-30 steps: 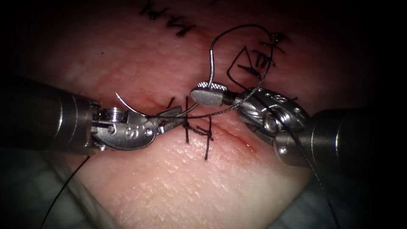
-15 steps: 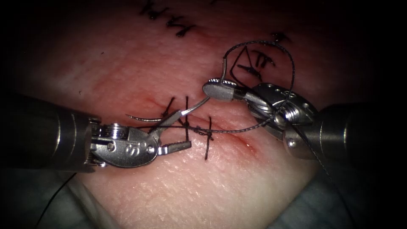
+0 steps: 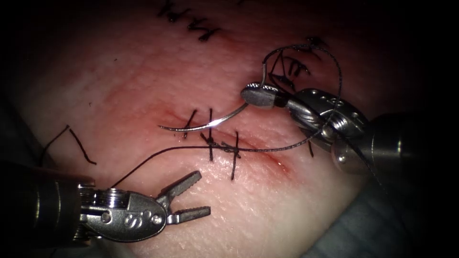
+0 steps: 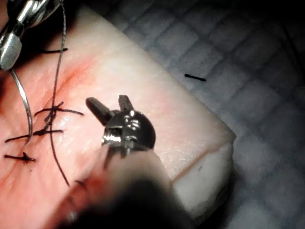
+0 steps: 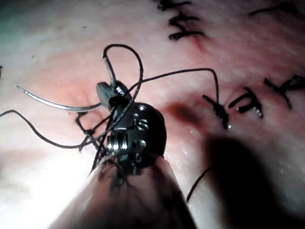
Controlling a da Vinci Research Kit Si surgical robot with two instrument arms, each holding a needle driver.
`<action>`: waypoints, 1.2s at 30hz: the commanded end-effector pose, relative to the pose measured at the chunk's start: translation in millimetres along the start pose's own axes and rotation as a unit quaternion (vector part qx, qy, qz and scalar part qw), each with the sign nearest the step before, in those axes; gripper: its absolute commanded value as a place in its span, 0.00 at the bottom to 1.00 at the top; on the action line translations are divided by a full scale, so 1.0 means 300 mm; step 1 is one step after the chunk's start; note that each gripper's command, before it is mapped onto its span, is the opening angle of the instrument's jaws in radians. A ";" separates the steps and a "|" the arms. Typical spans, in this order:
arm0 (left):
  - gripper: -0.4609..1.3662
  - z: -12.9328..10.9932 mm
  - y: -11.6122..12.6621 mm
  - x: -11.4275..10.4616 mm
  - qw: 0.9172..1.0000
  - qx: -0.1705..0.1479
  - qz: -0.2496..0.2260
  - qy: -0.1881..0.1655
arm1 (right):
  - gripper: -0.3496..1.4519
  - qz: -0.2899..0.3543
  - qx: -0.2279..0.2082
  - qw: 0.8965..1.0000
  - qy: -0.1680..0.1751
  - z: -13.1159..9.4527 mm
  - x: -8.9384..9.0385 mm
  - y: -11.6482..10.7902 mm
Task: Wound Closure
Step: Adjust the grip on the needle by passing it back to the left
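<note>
One piece of tissue (image 3: 267, 215) carries one cut (image 3: 258, 145) with three stitches (image 3: 210, 138) across it. Of the two tools, the right tool (image 3: 256, 95) grips the one needle (image 3: 210, 124) near its thread end, clear of the tissue. The left tool (image 3: 198, 196), spread wide and empty, has let go and dropped back below the needle. One thread (image 3: 158, 155) trails between them.

So the right arm's tool (image 5: 108, 91) has its jaws clamped on the curved needle (image 5: 62, 105), gripping it near the thread end. The rest of the curve sweeps away from the jaws and sits free above the tissue (image 5: 228, 57), tip not buried in anything. The thread (image 5: 138, 71) loops up from the needle's tail, arcs over the tool and trails across the surface. There are finished stitches (image 5: 183, 21) further off, plus a couple more knotted ones (image 5: 248, 102) nearby.
</note>
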 end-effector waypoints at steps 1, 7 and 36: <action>0.39 -0.0014 0.0002 0.0000 1.000 -0.007 -0.004 -0.003 | 0.00 -0.017 -0.003 1.000 0.001 -0.0001 -0.0001 0.0005; 0.38 -0.0088 -0.0058 0.0021 0.998 -0.048 -0.040 0.017 | 0.00 -0.106 0.022 0.994 0.010 -0.0014 -0.0004 0.0021; 0.90 0.0029 -0.0414 0.0229 0.963 -0.226 -0.131 -0.062 | 0.00 -0.350 0.233 0.900 0.113 -0.0057 -0.0024 -0.0020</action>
